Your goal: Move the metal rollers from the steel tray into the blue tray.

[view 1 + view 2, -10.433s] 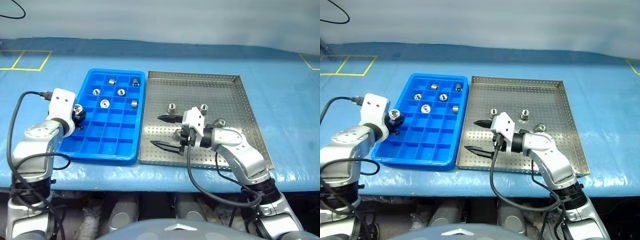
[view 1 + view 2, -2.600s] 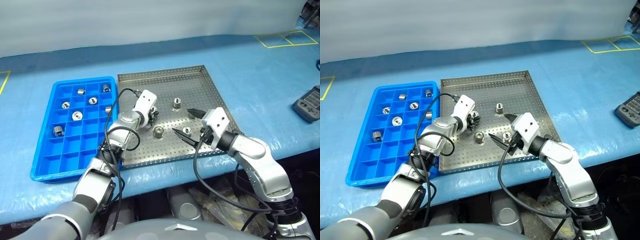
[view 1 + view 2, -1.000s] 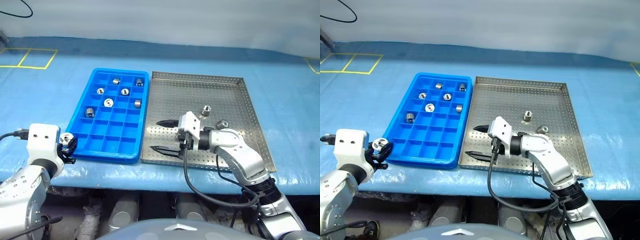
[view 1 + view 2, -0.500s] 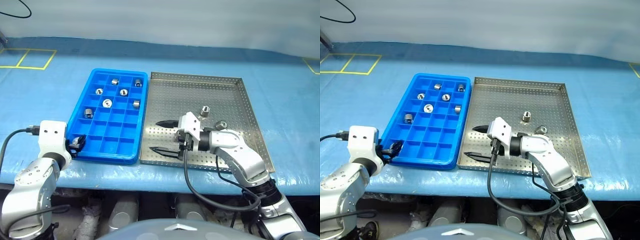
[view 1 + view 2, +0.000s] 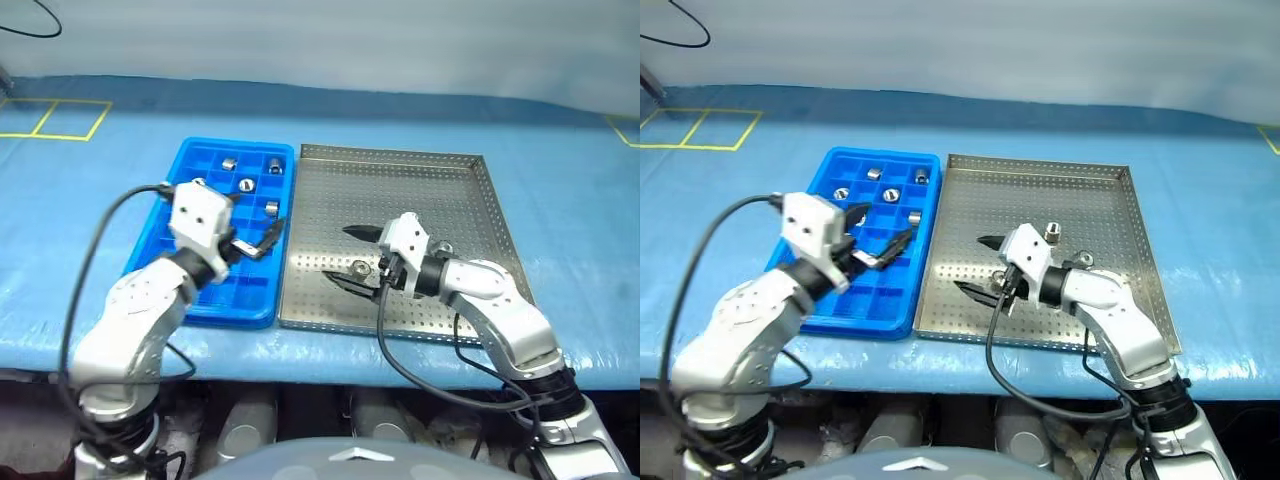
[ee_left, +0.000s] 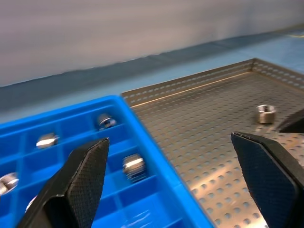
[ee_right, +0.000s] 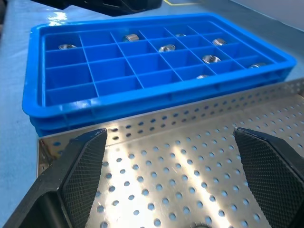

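Showing both arms over the blue-covered table (image 5: 560,170): the right gripper (image 5: 350,256) hovered with fingers spread and empty above the near left part of the shiny perforated square steel tray (image 5: 450,180), a small silver metal roller (image 5: 358,267) between its tips. Left of it, the left gripper (image 5: 880,238), also spread and empty, hung over the bright blue compartmented plastic tray (image 5: 190,160); its far compartments held further rollers (image 5: 248,184).
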Tool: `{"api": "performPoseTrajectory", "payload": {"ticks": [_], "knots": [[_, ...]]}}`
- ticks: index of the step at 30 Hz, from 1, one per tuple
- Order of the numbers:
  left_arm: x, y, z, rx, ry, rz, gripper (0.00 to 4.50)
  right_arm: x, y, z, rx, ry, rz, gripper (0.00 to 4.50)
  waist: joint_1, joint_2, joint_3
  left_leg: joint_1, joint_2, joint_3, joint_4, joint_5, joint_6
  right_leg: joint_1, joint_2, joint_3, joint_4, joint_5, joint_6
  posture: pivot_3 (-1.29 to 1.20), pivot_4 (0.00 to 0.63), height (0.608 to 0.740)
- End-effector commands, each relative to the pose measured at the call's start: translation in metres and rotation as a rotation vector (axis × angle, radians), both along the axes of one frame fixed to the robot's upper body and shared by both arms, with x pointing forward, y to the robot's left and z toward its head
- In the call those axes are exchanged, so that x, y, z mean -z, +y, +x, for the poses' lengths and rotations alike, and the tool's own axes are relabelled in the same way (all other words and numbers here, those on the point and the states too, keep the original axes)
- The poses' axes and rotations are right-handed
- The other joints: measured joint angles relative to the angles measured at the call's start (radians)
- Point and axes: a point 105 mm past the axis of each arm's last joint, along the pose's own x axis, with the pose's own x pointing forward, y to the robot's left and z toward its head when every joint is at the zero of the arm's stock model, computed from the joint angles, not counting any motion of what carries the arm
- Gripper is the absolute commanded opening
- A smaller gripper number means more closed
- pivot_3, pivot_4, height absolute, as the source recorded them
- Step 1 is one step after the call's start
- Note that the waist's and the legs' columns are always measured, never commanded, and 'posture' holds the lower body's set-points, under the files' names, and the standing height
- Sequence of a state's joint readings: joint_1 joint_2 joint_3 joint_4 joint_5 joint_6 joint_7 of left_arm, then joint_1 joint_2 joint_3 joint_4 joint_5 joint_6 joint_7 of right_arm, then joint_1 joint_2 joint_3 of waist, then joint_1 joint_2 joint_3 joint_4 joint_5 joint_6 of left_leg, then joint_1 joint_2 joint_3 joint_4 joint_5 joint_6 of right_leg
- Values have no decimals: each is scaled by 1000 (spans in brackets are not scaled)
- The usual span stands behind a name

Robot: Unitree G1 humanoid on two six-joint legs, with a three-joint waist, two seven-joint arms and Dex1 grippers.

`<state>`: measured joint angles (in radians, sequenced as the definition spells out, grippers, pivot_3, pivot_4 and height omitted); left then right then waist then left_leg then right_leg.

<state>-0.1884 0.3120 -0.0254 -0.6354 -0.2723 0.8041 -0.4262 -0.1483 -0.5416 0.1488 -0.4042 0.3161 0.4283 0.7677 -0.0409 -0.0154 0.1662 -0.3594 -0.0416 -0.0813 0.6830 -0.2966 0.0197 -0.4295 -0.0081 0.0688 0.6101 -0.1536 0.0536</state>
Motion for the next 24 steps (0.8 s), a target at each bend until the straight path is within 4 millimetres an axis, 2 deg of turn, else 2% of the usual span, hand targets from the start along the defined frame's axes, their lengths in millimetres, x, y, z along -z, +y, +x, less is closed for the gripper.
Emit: {"api": "performPoseTrajectory", "payload": {"ticks": [1, 5, 7, 15, 24], "knots": [[16, -26, 7, 138, -15, 83, 4464, -9, -14, 0, 73, -52, -26, 4500, -19, 0, 0, 0, 0, 1, 0, 0, 0, 0, 1, 0, 0, 0, 0, -173, 150, 740], [38, -38, 18, 209, 11, 153, 4464, -2, -31, -1, 154, -46, -82, 4500, -52, 1, 0, 0, 0, 3, 0, -1, 1, -1, 1, 2, 0, 0, 1, -226, 150, 740], [44, -45, 19, 248, 18, 172, 4464, 0, -33, -4, 163, -40, -88, 4500, -68, 1, 0, 0, 0, 4, 0, -1, 2, -1, 1, 3, 0, 0, 2, -251, 150, 740], [52, -57, 19, 316, 45, 172, 4464, 3, -29, -9, 176, -35, -74, 4500, -120, 1, 0, 0, 0, 4, 1, -1, 3, -1, 1, 5, 0, 1, 5, -287, 150, 740], [69, -53, 25, 261, 124, 231, 4464, 2, -28, -7, 174, -44, -75, 4500, -151, 1, 0, 0, 0, 3, 1, -1, 3, -1, 2, 6, 0, 2, 7, -275, 150, 740]]}}
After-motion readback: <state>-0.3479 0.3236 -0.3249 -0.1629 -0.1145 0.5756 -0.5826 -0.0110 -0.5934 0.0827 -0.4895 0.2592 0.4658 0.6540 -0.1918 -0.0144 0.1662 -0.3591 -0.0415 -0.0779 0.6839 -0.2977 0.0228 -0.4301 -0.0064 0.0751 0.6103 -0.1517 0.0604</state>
